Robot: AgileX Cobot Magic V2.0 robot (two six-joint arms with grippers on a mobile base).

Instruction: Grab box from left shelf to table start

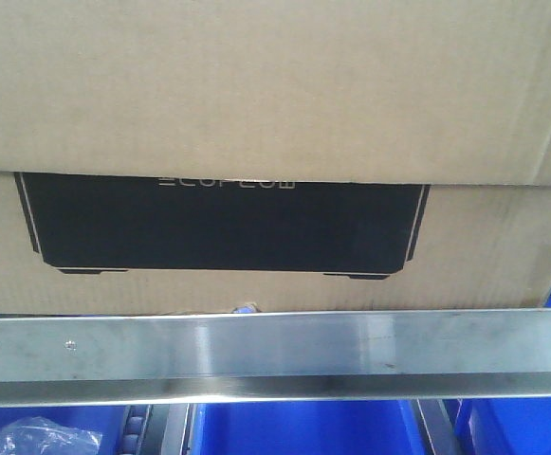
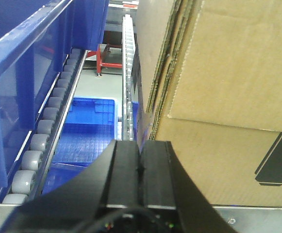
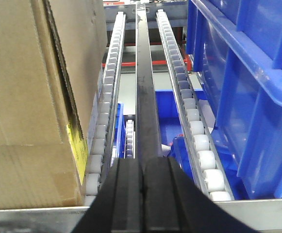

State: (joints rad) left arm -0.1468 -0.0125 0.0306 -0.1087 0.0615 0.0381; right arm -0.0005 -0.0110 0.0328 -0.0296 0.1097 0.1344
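Both empty and fully closed: left end effector (image 2: pixel 140 148), right end effector (image 3: pixel 142 165), flanking the box (image 1: pixel 275 85).

place: likely warehouse | cues: roller tracks (image 3: pixel 195 127), blue bins (image 3: pixel 247 97), steel shelf rail (image 1: pixel 275 343)
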